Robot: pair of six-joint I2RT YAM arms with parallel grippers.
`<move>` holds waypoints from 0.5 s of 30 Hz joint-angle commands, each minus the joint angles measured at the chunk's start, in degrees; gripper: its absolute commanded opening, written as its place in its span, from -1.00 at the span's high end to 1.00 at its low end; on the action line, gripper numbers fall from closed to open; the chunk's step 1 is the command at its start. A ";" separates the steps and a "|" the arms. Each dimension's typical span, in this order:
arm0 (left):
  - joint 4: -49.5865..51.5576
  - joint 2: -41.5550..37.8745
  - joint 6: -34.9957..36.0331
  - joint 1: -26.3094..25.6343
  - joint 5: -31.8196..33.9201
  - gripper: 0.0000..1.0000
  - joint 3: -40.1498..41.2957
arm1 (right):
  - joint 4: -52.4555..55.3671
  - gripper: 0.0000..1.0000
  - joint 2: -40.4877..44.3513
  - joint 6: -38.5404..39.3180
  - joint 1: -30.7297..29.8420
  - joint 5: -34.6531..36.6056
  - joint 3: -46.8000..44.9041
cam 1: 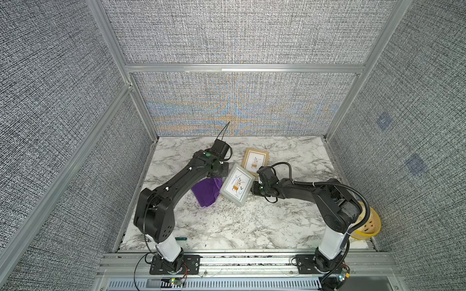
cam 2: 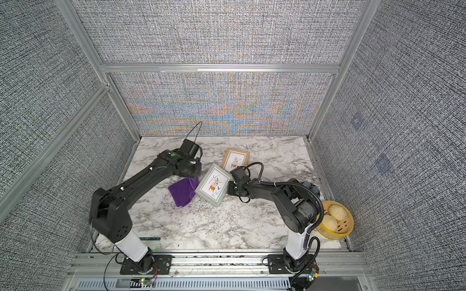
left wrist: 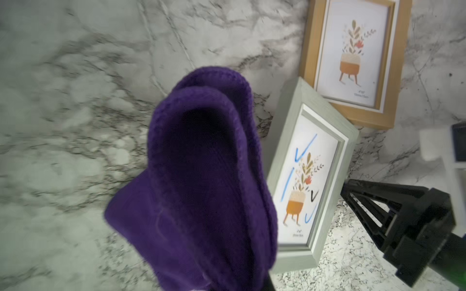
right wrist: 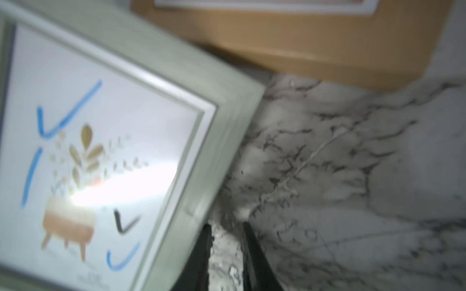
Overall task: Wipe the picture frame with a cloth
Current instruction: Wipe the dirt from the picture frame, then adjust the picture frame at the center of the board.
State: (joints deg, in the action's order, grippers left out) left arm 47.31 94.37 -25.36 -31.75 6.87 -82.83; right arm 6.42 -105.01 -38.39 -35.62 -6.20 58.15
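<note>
Two picture frames are lying face up on the marble table [cam 1: 252, 221] in both top views: a grey frame [cam 1: 237, 184] at the middle, turned at a slant, and a wooden frame [cam 1: 255, 159] just beyond it, its near edge sitting close against the grey one's far corner. Blue strokes and a black tick are showing on the glass of the grey frame [right wrist: 100, 151], over its printed potted plant. The left arm [cam 1: 176, 184] is reaching in from the near left, and the left jaws are pressing together on the upper end of the cloth [cam 1: 206, 190], pinching it. The purple cloth [left wrist: 201, 189] is hanging in loose folds just left of the grey frame, its lower end drooping toward the table; whether it is touching the frame's left edge I cannot tell. The right arm [cam 1: 302, 190] is reaching in from the near right. The right jaws are standing slightly spread just beside the grey frame's right edge, with only bare marble showing between the fingers [right wrist: 254, 254]. A yellow basket [cam 2: 335, 236] holding pale buns [cam 2: 338, 211] is sitting at the near right corner.
</note>
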 commanded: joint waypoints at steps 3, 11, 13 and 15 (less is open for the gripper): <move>5.53 -7.59 -2.54 0.55 13.16 1.00 1.41 | 14.05 0.44 -0.45 5.08 -0.07 -7.68 8.08; 7.89 -17.87 -2.37 0.63 15.19 1.00 7.21 | 15.71 0.36 3.19 5.94 -0.20 -8.03 11.03; 9.44 -19.53 -2.02 0.61 16.60 1.00 6.88 | 14.82 0.31 4.01 6.75 -0.67 -8.33 11.51; 11.20 -20.98 -1.55 0.66 19.16 1.00 5.43 | 14.89 0.23 3.24 7.59 -1.61 -7.64 13.71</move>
State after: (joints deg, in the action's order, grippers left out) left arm 55.99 74.87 -27.22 -31.18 21.76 -76.16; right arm 20.99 -101.45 -32.56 -36.36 -13.69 70.22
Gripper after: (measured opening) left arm 0.082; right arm 0.369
